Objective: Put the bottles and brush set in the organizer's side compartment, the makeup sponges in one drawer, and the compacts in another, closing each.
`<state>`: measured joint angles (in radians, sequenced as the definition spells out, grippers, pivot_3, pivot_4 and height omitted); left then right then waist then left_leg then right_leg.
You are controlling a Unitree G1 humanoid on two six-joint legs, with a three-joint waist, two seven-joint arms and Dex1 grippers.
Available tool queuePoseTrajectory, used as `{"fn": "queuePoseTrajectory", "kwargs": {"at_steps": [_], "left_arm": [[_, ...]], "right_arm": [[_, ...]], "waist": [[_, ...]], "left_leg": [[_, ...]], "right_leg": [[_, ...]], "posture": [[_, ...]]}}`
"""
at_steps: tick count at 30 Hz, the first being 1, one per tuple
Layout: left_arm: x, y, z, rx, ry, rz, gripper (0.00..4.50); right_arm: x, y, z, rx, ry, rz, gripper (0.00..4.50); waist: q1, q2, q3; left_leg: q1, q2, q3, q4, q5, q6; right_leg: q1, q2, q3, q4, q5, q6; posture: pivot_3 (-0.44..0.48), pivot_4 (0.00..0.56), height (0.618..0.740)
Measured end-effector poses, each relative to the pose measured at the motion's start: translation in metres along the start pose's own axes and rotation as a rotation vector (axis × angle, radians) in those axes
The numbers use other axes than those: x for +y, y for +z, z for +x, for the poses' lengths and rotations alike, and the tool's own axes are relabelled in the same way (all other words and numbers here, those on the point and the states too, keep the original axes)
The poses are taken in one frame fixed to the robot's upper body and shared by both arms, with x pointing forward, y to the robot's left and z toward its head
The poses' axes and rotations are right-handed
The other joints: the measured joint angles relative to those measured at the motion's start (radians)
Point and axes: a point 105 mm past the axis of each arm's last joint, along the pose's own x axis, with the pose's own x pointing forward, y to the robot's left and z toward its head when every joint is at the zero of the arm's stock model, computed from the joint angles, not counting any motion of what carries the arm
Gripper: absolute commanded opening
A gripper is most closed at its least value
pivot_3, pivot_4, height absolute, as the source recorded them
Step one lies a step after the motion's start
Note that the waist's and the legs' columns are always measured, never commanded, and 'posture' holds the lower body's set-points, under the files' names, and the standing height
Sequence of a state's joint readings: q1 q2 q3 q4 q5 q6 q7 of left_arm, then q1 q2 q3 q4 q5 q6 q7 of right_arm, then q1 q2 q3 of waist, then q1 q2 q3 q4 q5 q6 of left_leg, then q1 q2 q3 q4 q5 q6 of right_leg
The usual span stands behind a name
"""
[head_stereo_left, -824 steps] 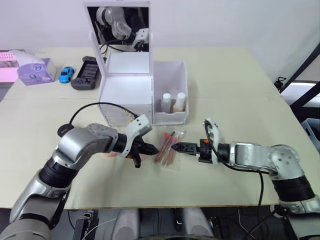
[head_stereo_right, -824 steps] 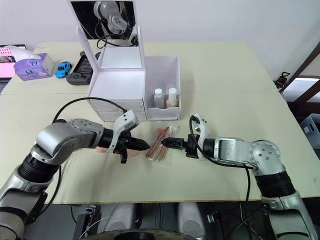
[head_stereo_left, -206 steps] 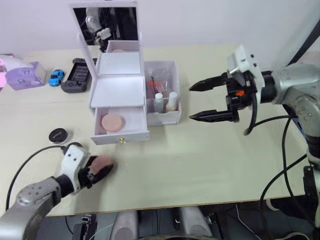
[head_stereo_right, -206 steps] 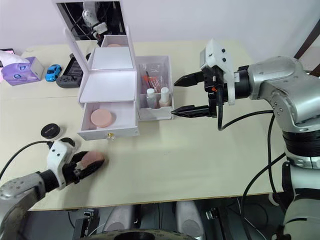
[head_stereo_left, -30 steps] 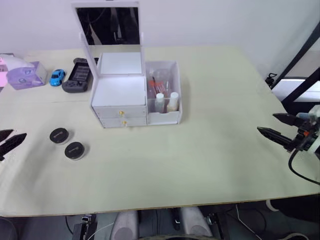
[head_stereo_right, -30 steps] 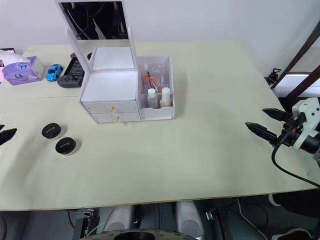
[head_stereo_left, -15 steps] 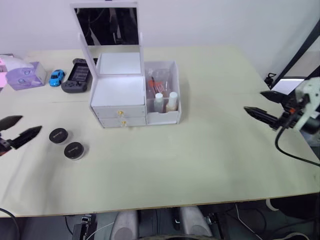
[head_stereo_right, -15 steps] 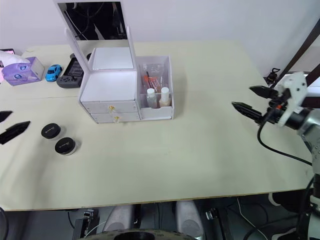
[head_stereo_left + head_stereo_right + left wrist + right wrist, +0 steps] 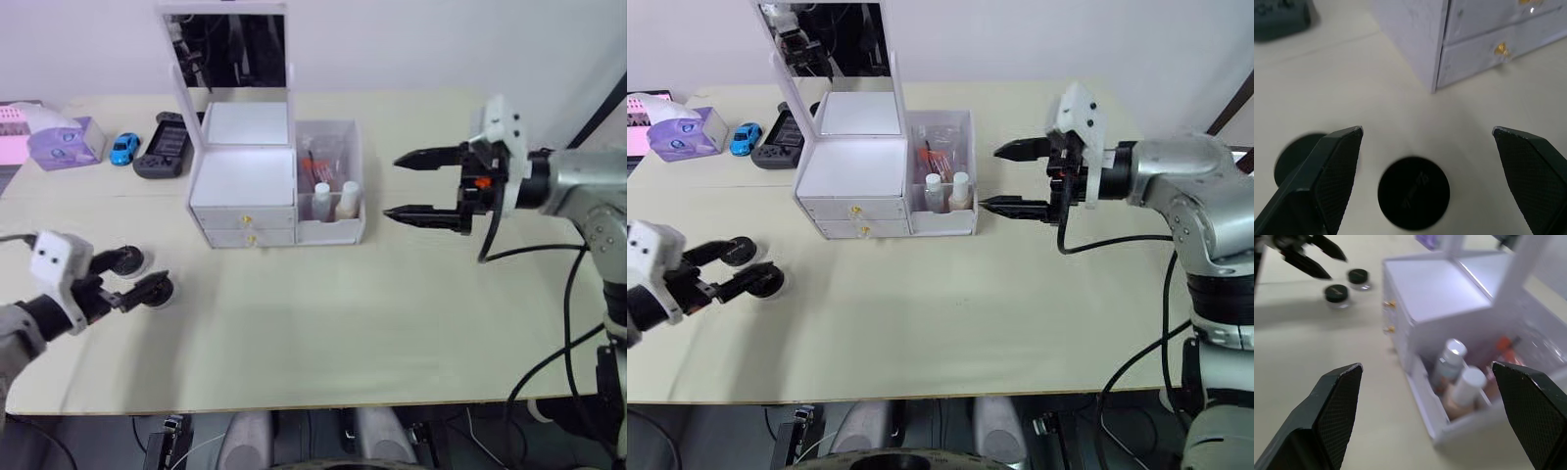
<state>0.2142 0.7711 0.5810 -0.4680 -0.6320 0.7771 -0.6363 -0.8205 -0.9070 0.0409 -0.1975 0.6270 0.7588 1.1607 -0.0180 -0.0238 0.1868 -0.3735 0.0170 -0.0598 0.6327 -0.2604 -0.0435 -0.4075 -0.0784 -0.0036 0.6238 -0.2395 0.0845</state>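
1. The left gripper (image 9: 134, 275), jaws spread wide and empty, is in the air above and short of the nearer compact (image 9: 1413, 191); the other compact (image 9: 1295, 155) is lying just beside it, both left of the organizer (image 9: 245, 186).
2. The right gripper (image 9: 411, 186) is hanging wide open right of the organizer.

We see a pale beige table (image 9: 392, 313). On it, near the upper middle of the frame, stands the white organizer (image 9: 257, 191) with both drawers closed. At the left, two round black compacts (image 9: 147, 287) lie close together. In the upper left are a purple-and-white box (image 9: 61, 142), a small blue toy car (image 9: 123, 148) and a dark handheld device (image 9: 168, 144).
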Motion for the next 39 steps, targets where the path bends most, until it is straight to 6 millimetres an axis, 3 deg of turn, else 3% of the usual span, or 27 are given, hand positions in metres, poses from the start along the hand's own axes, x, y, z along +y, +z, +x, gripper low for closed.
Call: {"fn": "queuePoseTrajectory", "kwargs": {"at_steps": [4, 9, 13, 18, 24, 30, 39], "left_arm": [[-0.007, -0.006, -0.003, -0.004, 0.043, -0.049, 4.48], [-0.015, -0.019, -0.010, 0.006, 0.073, -0.077, 4.48], [-0.028, -0.010, -0.007, -0.069, 0.063, -0.084, 4.48], [-0.066, 0.010, 0.021, -0.204, -0.017, -0.076, 4.48], [-0.098, 0.013, 0.054, -0.274, -0.031, -0.080, 4.48], [-0.098, -0.002, 0.097, -0.238, 0.042, -0.089, 4.48], [-0.118, 0.000, 0.122, -0.251, 0.027, -0.125, 4.48]], "right_arm": [[0.010, 0.017, 0.011, -0.025, 0.120, -0.057, 4.50], [0.016, 0.024, 0.015, -0.036, 0.180, -0.072, 4.50], [0.017, 0.022, 0.018, -0.029, 0.192, -0.071, 4.50], [0.017, 0.022, 0.019, -0.024, 0.181, -0.077, 4.50], [0.021, 0.022, 0.021, -0.010, 0.169, -0.073, 4.50], [0.018, 0.021, 0.014, 0.018, 0.111, -0.079, 4.50], [0.014, 0.016, 0.000, 0.049, 0.059, -0.066, 4.50]], "waist": [[0.004, -0.001, -0.001], [0.004, -0.001, -0.001], [0.008, -0.001, -0.001], [0.007, -0.001, -0.001], [0.006, -0.001, -0.001], [0.009, -0.001, -0.001], [0.009, -0.001, -0.001]], "left_leg": [[0.000, 0.000, 0.000, 0.000, 0.000, 0.000], [-0.001, 0.000, 0.001, 0.000, 0.000, 0.000], [-0.001, 0.000, 0.000, 0.001, 0.000, 0.000], [0.000, -0.001, 0.001, 0.001, 0.000, 0.000], [0.000, -0.001, 0.001, 0.001, 0.000, 0.000], [-0.001, -0.001, 0.000, 0.002, 0.000, 0.000], [-0.001, -0.001, 0.001, 0.000, 0.000, 0.000]], "right_leg": [[0.000, 0.000, 0.000, -0.001, 0.000, 0.000], [0.000, 0.000, 0.000, -0.003, 0.000, 0.000], [0.001, 0.000, 0.000, -0.003, 0.000, -0.001], [0.003, -0.001, 0.000, -0.004, 0.001, -0.001], [0.002, 0.000, 0.000, -0.004, 0.001, -0.001], [0.002, 0.001, 0.000, -0.003, 0.001, -0.001], [0.002, 0.000, 0.000, -0.006, 0.001, 0.000]], "posture": [[0.000, 0.150, 0.740], [0.000, 0.150, 0.740], [0.000, 0.150, 0.740], [0.000, 0.150, 0.740], [0.000, 0.150, 0.740], [0.000, 0.150, 0.740], [0.000, 0.150, 0.740]]}}
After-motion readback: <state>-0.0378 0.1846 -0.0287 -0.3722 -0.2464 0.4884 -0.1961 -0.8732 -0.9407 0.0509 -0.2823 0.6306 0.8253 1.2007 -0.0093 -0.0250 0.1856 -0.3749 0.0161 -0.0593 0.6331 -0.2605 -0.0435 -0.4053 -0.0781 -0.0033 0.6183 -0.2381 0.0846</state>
